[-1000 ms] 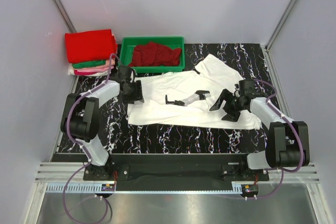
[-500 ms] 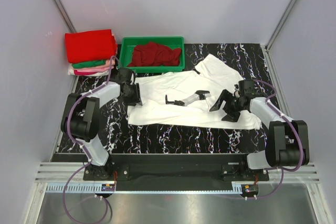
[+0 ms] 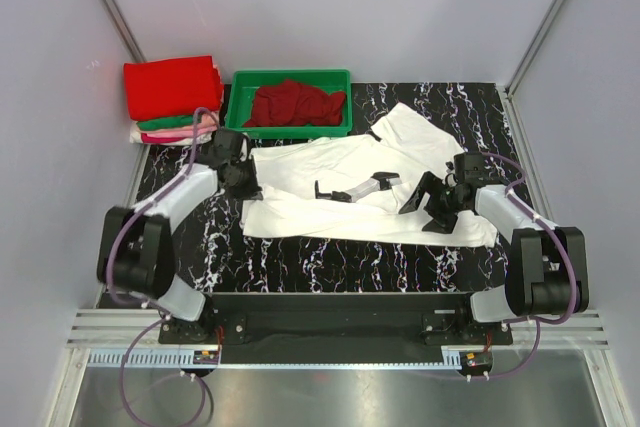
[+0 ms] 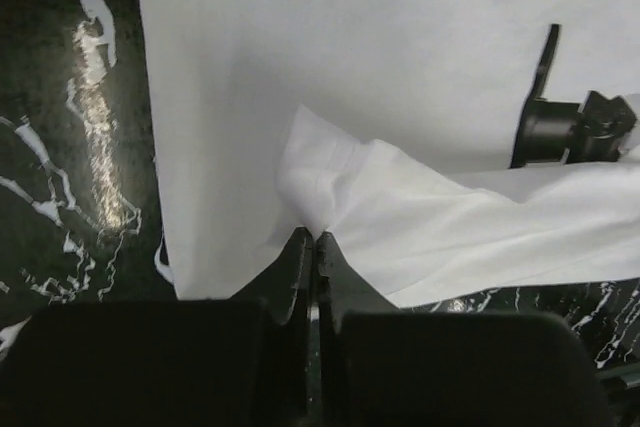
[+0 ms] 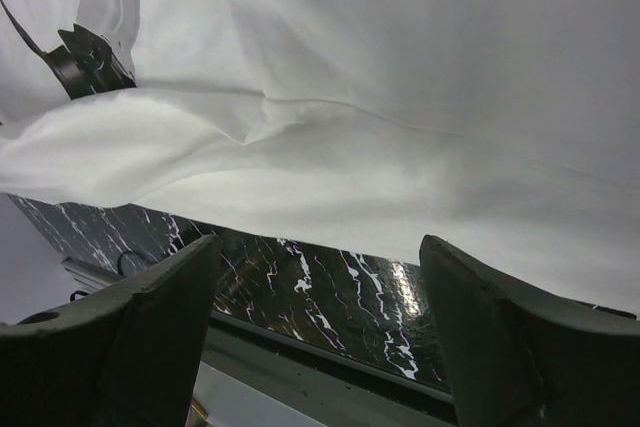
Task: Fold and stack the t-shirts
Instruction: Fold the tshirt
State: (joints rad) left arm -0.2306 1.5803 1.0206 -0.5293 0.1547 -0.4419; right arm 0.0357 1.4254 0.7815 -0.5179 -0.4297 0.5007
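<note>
A white t-shirt (image 3: 300, 209) with a grey-black robot-arm print (image 3: 355, 188) lies spread and creased across the black marble table. My left gripper (image 3: 243, 185) is at the shirt's left edge. In the left wrist view its jaws (image 4: 315, 239) are shut on a pinched fold of the white t-shirt (image 4: 400, 67), with the cloth rising in a small peak at the tips. My right gripper (image 3: 428, 209) hovers over the shirt's right part. Its fingers stand wide apart in the right wrist view (image 5: 318, 247), with nothing between them, above the shirt's near hem (image 5: 400, 177).
Folded shirts are stacked at the back left, a red one (image 3: 172, 87) on top of green, pink and white ones. A green plastic tray (image 3: 240, 82) beside the stack holds a crumpled dark red shirt (image 3: 295, 104). The table's front rail (image 5: 300, 357) runs below the right gripper.
My left gripper has closed on the white shirt's left edge, and the left arm's elbow has swung outward to the left. The right arm has stayed put, still open.
</note>
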